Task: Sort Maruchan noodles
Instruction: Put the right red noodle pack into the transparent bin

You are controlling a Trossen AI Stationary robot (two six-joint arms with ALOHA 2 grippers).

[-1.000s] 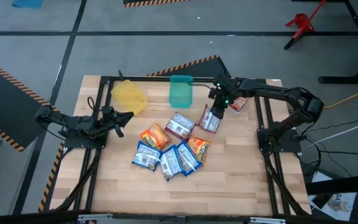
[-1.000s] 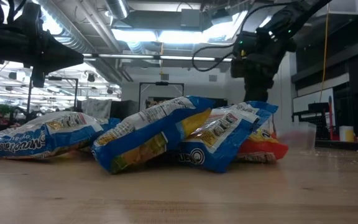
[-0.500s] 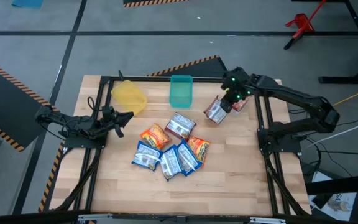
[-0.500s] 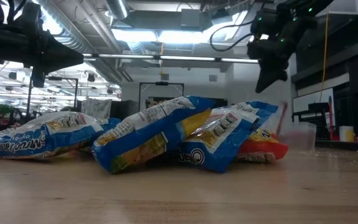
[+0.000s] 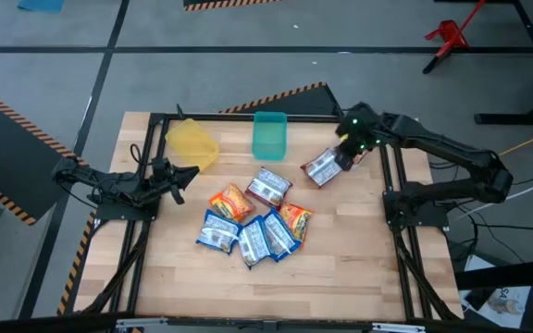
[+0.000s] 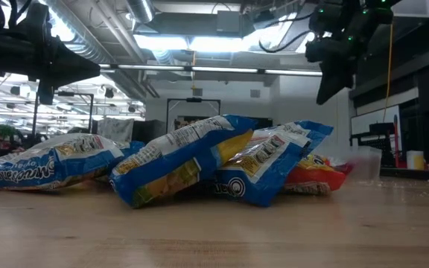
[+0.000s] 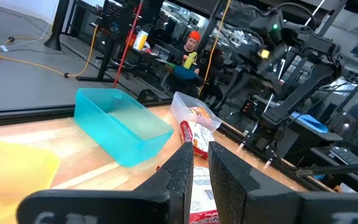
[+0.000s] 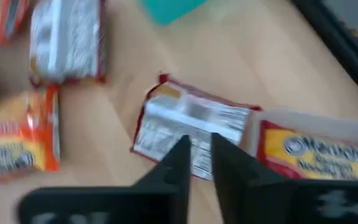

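A pile of Maruchan noodles (image 5: 253, 222) lies mid-table: blue-and-white, orange and red-and-silver packets. One more red-and-silver packet (image 5: 320, 168) (image 8: 191, 127) lies flat on the wood, one end at the wall of a clear bin (image 8: 291, 117) that holds a red packet (image 8: 316, 149). My right gripper (image 5: 340, 157) (image 6: 326, 93) hangs above that packet and the bin. Its fingers point down and stand a narrow gap apart with nothing between them. My left gripper (image 5: 179, 176) waits shut at the table's left, pointing level toward the pile.
A teal bin (image 5: 269, 136) and a yellow bin (image 5: 192, 143) stand at the far edge, left of the clear bin. Black frame rails (image 5: 391, 199) run along the table's sides. Bare wood lies near the front edge. A person shows in the room beyond.
My right gripper has risen and gone toward the table's right edge with the red-and-silver packet hanging below it. It has let the packet go. The packet now lies on the table beside the clear bin, and the gripper stands higher with nothing in it.
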